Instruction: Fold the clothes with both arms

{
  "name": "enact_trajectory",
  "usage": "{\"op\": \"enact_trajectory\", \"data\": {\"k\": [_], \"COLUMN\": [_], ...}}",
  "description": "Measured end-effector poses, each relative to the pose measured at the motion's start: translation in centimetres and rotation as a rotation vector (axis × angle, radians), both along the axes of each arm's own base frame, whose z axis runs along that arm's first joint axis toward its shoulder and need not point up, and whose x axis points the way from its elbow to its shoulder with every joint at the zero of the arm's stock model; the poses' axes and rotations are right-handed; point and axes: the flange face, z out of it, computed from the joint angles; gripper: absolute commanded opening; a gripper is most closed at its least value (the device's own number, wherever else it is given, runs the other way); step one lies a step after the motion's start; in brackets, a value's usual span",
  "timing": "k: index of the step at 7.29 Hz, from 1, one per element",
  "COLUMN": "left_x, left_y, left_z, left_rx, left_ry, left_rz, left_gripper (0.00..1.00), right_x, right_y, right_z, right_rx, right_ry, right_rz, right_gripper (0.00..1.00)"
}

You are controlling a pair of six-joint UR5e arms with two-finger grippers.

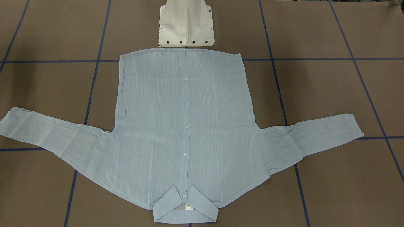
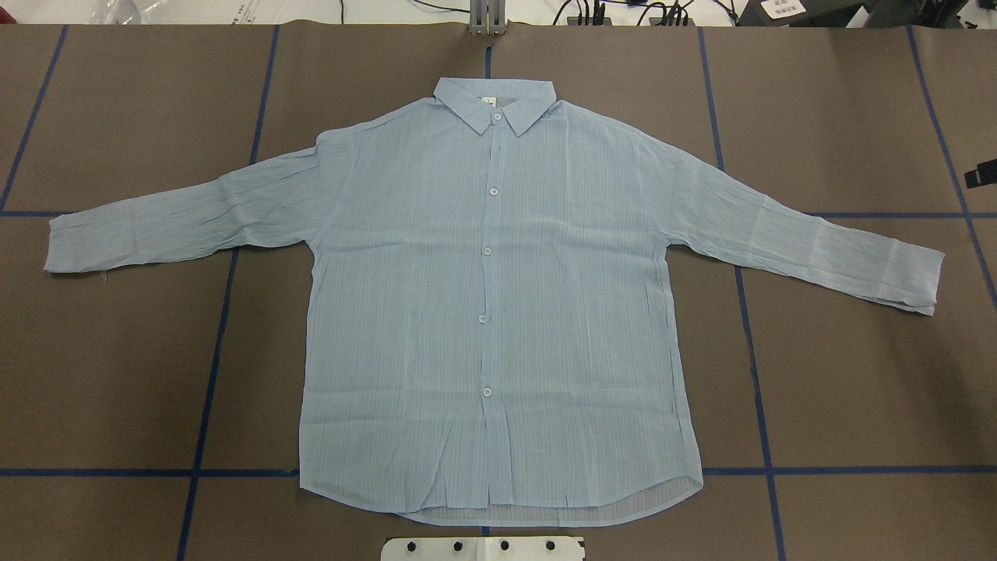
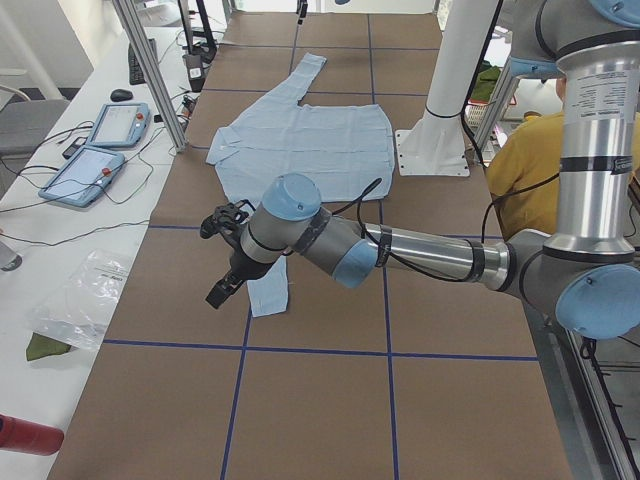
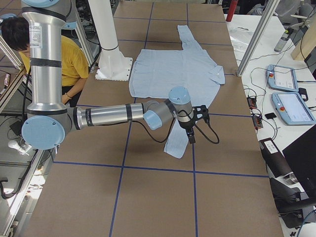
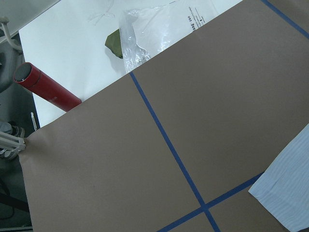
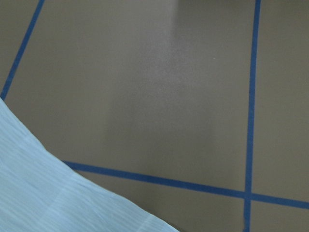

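Shirt (image 2: 491, 312) lies flat and buttoned at the centre of my worktop (image 2: 117, 374). In the overhead view its collar is at 12 o'clock and its sleeves spread toward 9 and 3. Left claw (image 3: 218, 295) hangs near the left sleeve end, and right claw (image 4: 191, 138) near the right. I cannot tell how far either is open.

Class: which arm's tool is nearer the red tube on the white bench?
Left. The left tool hangs by one sleeve cuff, at the table end beside the red tube; the right tool hangs over the other sleeve, at the far end.
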Motion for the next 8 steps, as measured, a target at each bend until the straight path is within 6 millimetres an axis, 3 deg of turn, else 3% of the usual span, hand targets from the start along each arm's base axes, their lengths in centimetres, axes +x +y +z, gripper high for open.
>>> {"op": "enact_trajectory", "data": {"k": [1, 3, 5, 8], "left_x": [0.0, 0.0, 0.0, 0.0], "left_y": [0.0, 0.0, 0.2, 0.5], "left_z": [-0.1, -0.3, -0.2, 0.2], "left_rx": [0.003, 0.006, 0.017, 0.019], "left_ry": [0.000, -0.001, -0.001, -0.001], "left_rz": [0.000, 0.001, 0.000, 0.001], "left_gripper": [1.00, 1.00, 1.00, 1.00], "right_x": [-1.4, -2.4, -3.8, -5.4], "right_y": [0.1, 1.7, 3.8, 5.2], "right_z": [3.6, 9.2, 11.7, 13.9], "right_rx": [0.023, 0.054, 0.068, 0.081], "right_ry": [-0.041, -0.093, -0.101, -0.092], "right_rz": [0.028, 0.043, 0.003, -0.039], "right_gripper": [0.81, 0.73, 0.71, 0.65]}}
